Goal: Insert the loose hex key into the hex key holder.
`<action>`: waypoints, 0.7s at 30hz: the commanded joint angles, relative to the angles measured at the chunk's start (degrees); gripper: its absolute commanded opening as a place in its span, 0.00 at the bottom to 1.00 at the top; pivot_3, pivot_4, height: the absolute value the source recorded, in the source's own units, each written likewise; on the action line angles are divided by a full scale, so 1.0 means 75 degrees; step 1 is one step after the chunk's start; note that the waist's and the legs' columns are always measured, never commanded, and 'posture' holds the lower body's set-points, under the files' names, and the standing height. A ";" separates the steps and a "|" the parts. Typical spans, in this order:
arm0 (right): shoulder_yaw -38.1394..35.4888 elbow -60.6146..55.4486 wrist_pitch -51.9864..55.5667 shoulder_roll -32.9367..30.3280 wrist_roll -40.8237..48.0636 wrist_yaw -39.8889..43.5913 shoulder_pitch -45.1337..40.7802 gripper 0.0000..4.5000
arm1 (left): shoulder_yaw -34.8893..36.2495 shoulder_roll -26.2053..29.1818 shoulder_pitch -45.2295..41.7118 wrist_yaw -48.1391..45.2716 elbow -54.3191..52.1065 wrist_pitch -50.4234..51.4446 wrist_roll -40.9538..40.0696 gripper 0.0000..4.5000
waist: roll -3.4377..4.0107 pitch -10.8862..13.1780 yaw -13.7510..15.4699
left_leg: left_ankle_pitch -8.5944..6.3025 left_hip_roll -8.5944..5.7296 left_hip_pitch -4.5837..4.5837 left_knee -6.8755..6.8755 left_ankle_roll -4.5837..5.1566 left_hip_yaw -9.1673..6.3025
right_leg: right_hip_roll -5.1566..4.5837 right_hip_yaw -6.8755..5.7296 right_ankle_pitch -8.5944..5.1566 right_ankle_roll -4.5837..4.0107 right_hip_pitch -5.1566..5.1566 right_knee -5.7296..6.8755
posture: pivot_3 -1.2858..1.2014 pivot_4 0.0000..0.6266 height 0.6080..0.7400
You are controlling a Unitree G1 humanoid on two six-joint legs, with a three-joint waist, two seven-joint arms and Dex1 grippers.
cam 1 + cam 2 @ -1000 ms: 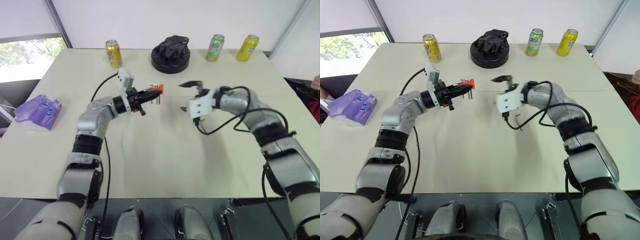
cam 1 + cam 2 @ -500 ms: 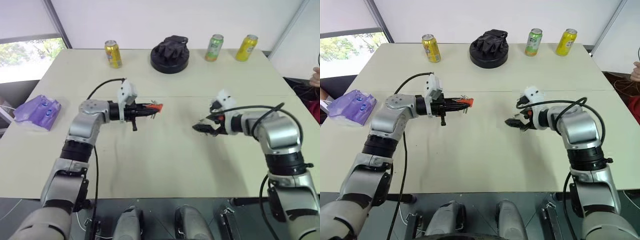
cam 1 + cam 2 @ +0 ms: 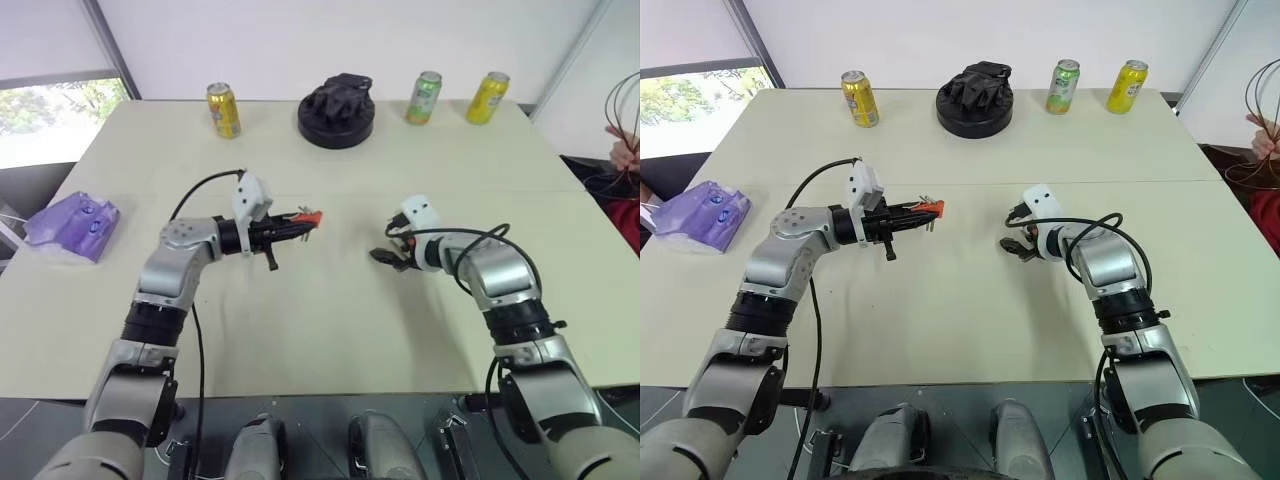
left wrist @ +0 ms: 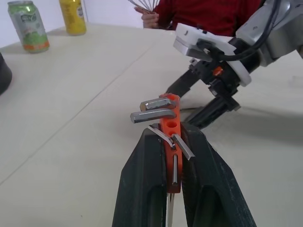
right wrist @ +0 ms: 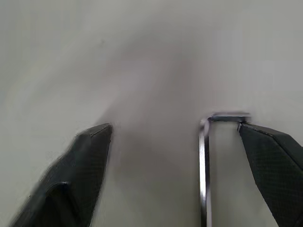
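Pickup step: right gripper (image 5: 175, 137) stood spread around the hex key (image 5: 204, 161) on the table, closing judged next; left gripper (image 4: 173, 142) pinched the holder (image 4: 169, 130).

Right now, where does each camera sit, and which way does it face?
Head eyes: forward and down over both arms, the table and cans.
Left wrist: along the left gripper, shut on the hex key holder; the right gripper beyond.
Right wrist: down between its open fingers at the loose hex key on the table.
Shared: head and left wrist views show holder and right gripper.
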 commanded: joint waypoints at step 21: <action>-0.2540 -0.0072 -0.2843 0.1306 0.1316 -0.1336 -0.1707 0.01 | 0.0349 0.0089 -0.1095 -0.0399 0.1064 0.0529 -0.0681 0.00 | 0.0029 0.0035 0.0054 | 0.0004 0.0003 -0.0022 -0.0015 -0.0006 0.0003 | 0.0009 0.0011 0.0001 0.0001 -0.0035 0.0002 | 0.52 0.24 1.00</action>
